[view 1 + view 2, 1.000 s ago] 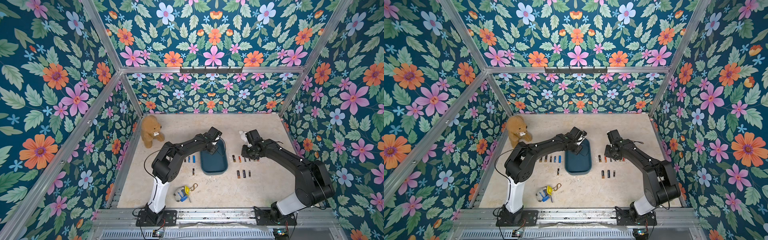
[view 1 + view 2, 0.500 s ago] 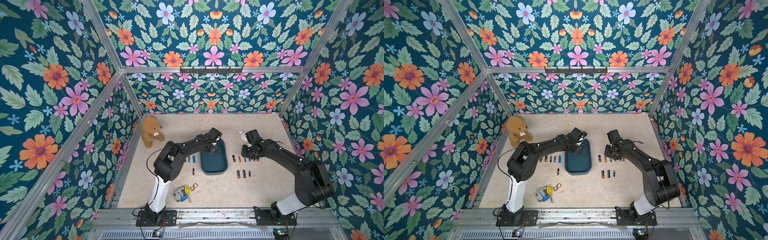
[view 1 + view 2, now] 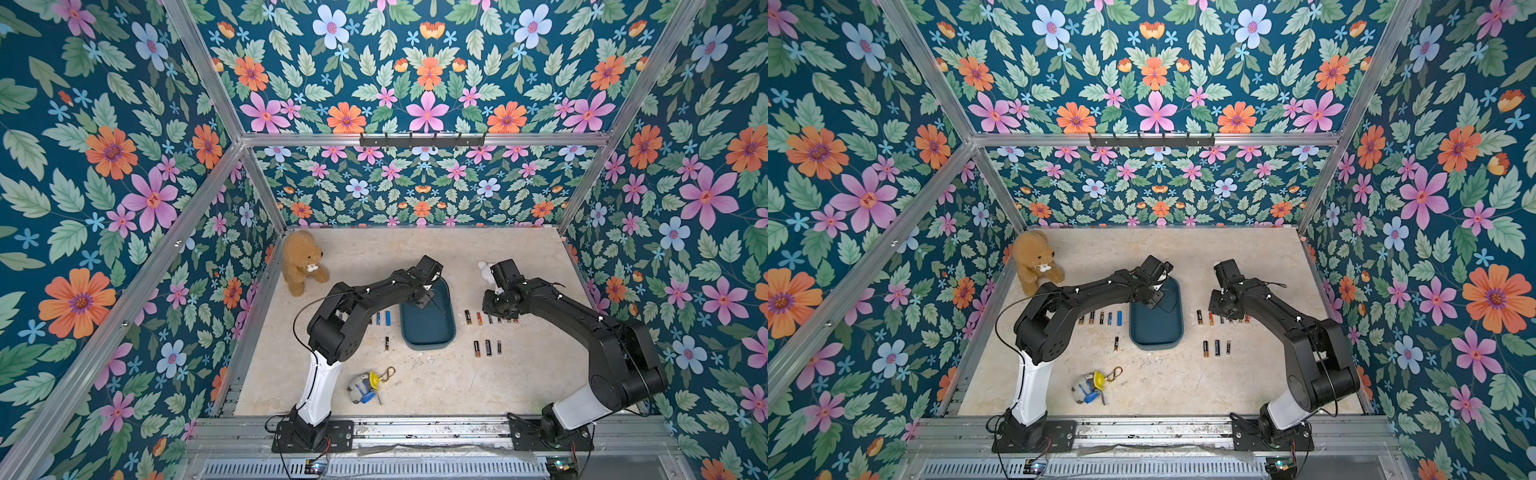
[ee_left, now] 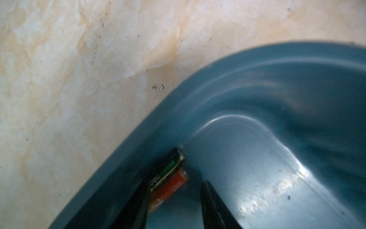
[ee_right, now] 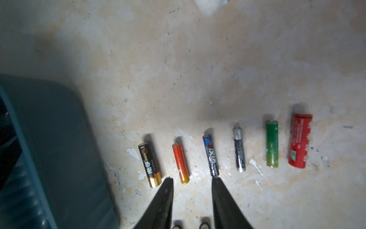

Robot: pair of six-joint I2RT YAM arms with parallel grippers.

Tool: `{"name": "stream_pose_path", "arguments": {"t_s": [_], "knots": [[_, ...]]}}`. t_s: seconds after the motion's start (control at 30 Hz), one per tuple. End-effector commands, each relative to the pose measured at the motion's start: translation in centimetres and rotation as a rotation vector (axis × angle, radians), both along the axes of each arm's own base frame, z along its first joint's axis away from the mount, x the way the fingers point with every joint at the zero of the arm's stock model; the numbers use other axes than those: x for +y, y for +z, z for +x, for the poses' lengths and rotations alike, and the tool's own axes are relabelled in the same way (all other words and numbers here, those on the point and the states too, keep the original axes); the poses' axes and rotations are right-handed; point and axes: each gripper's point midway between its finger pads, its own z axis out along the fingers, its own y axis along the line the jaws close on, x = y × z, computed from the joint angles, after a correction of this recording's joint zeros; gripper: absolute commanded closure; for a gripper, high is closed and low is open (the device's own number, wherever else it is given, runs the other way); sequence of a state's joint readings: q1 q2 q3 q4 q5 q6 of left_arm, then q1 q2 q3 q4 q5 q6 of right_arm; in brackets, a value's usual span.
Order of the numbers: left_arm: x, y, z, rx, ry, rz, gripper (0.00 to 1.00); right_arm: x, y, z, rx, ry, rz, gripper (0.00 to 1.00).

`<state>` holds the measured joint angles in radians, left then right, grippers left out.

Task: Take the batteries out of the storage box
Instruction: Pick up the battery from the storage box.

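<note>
teal storage box (image 4: 257, 65) holds two batteries (image 4: 170, 186)

Black arms (image 3: 374, 291) with white lower links (image 3: 318, 386), thin black cables (image 3: 296, 320).

Floral walls (image 3: 424, 83), marbled beige floor (image 3: 440, 386).

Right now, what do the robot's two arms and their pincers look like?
Both the left arm and the right arm have glossy black jointed links with small white marks and a white lowest segment. A thin black cable loops off the left arm. The left pincer and the right pincer have slim, tapering black fingers.
</note>
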<state>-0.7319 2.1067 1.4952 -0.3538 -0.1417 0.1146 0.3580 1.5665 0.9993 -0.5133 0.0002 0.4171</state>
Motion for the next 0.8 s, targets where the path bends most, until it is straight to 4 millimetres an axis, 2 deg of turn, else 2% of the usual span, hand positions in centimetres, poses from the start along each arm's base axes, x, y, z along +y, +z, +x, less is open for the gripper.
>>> {"name": "stream_pose_path", "arguments": {"t_s": [0.0, 0.13, 0.4, 0.57, 0.77], "knots": [[0.2, 0.0, 0.2, -0.012, -0.001, 0.014, 0.53, 0.1, 0.1, 0.2, -0.002, 0.011, 0.002, 0.61], [0.0, 0.6, 0.3, -0.033, -0.002, -0.005, 0.52, 0.1, 0.0, 0.1, 0.001, 0.011, -0.001, 0.61], [0.3, -1.1, 0.0, 0.01, 0.002, 0.032, 0.53, 0.2, 0.0, 0.2, -0.002, 0.012, 0.002, 0.61], [0.3, -1.0, 0.0, 0.009, 0.004, 0.028, 0.54, 0.3, -0.2, 0.1, 0.003, 0.015, 0.005, 0.61], [0.3, -0.9, -0.4, 0.032, 0.012, 0.014, 0.62, 0.3, 0.0, 0.2, -0.003, 0.015, 0.008, 0.61]]}}
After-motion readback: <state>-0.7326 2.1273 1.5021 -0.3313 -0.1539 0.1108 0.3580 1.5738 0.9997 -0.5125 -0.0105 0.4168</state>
